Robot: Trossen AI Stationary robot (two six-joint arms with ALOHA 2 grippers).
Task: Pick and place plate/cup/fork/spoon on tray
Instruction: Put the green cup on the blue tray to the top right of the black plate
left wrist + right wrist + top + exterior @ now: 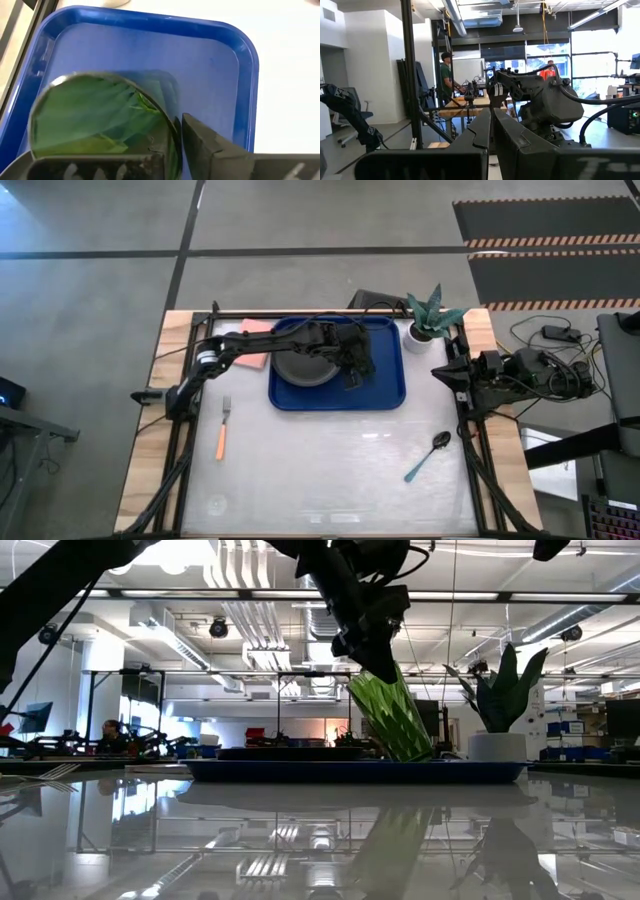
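The blue tray lies at the table's far middle, with the black plate on its left half. My left gripper is over the tray's middle, right of the plate, shut on the green cup, which also shows in the left wrist view. The fork lies on the table left of the tray. The spoon lies at the table's near right. My right gripper is shut and empty at the table's right edge. My left gripper holds the cup by its rim wall, one finger outside and the other seemingly inside. It comes from above, slanting down. The cup is tilted, its mouth leaning left in the low view, its base low over the tray; whether it touches, I cannot tell.
A white pot with a spiky plant stands just past the tray's far right corner. A pink rectangle lies left of the tray under my left arm. People show in the room beyond the table.
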